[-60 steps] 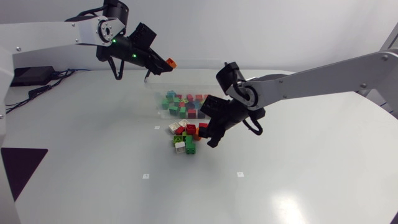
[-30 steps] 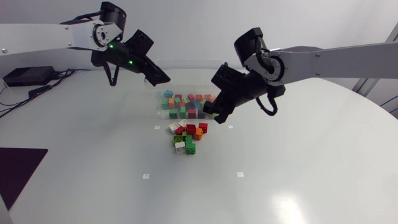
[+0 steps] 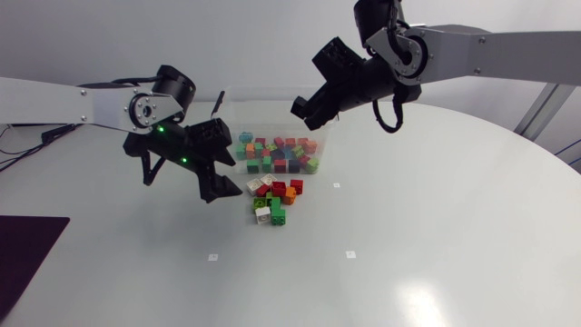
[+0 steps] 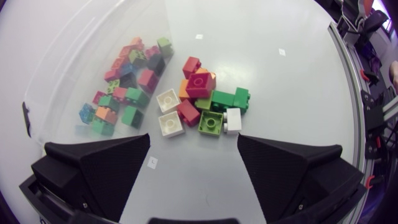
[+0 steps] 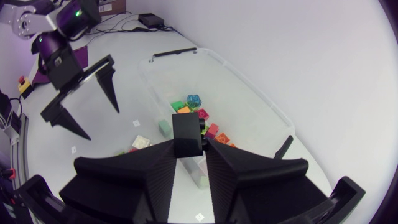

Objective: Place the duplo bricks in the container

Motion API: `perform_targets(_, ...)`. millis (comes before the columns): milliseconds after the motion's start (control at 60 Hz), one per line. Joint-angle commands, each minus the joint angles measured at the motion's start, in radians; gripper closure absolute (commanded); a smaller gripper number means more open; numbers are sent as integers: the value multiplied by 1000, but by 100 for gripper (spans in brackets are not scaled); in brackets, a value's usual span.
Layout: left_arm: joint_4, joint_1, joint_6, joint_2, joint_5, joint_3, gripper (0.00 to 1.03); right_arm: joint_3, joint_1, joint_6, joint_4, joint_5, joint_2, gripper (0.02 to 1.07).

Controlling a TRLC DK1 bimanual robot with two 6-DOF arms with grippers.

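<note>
The table (image 3: 436, 245) carries a clear container (image 5: 249, 90), part full of bricks. The right gripper (image 3: 304, 111) hangs above it, pinching a dark brick (image 5: 186, 134), likely to drop it in. The left gripper (image 3: 220, 180), fingers spread and empty, sits low beside the loose pile (image 3: 272, 202), apparently lined up for a pick.

Brick pile (image 3: 275, 193) open from above, container wall (image 3: 272, 118) just beside (transparent)
</note>
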Motion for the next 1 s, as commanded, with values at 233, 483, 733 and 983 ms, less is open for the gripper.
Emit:
perform_targets(233,14,-83,56,49,-51,-66,6,97,-26,109,78,2,113,84)
perform_targets(483,103,-135,8,83,-84,-103,6,203,-41,167,89,11,216,83)
perform_targets(733,227,-173,-6,115,-116,-155,6,217,-47,177,79,28,237,22)
perform_targets(983,294,-204,-17,172,-143,-161,6,50,-47,161,105,25,104,21)
